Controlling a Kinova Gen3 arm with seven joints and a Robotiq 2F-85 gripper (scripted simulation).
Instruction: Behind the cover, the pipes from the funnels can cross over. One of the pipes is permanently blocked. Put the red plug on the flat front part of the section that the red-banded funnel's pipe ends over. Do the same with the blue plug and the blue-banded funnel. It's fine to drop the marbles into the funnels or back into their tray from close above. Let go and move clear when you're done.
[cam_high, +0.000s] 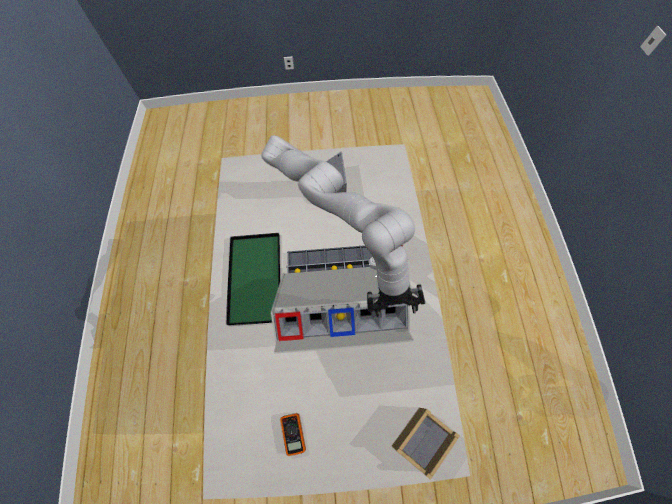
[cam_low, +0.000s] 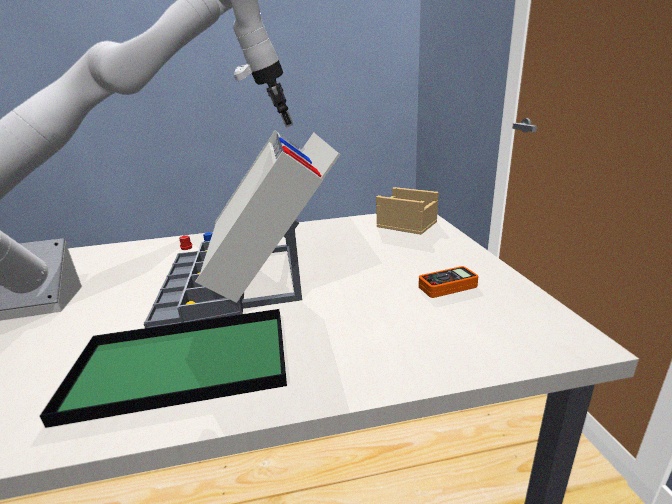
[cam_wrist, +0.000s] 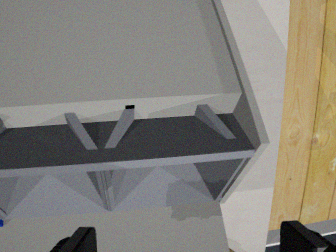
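My gripper (cam_high: 393, 309) (cam_low: 286, 119) (cam_wrist: 189, 238) is open and empty above the right-hand funnels. The tilted cover (cam_high: 325, 287) (cam_low: 260, 222) (cam_wrist: 110, 50) hides the pipes. The red-banded funnel (cam_high: 280, 326) is leftmost in the top view; the blue-banded funnel (cam_high: 331, 323) is in the middle, with a yellow marble (cam_high: 340, 316) inside. Below the cover, the sectioned tray (cam_high: 334, 256) (cam_low: 164, 314) shows three yellow marbles, at the left (cam_high: 297, 270) and nearer the middle (cam_high: 333, 267) (cam_high: 349, 266). The red plug (cam_low: 185, 242) and blue plug (cam_low: 207, 236) stand beyond the sections.
A green tray with a black rim (cam_high: 229, 279) (cam_low: 162, 400) lies beside the sections, with no marbles in it. An orange multimeter (cam_high: 293, 434) (cam_low: 448, 281) and an open wooden box (cam_high: 401, 434) (cam_low: 401, 214) lie on the table (cam_high: 347, 466) (cam_low: 434, 347).
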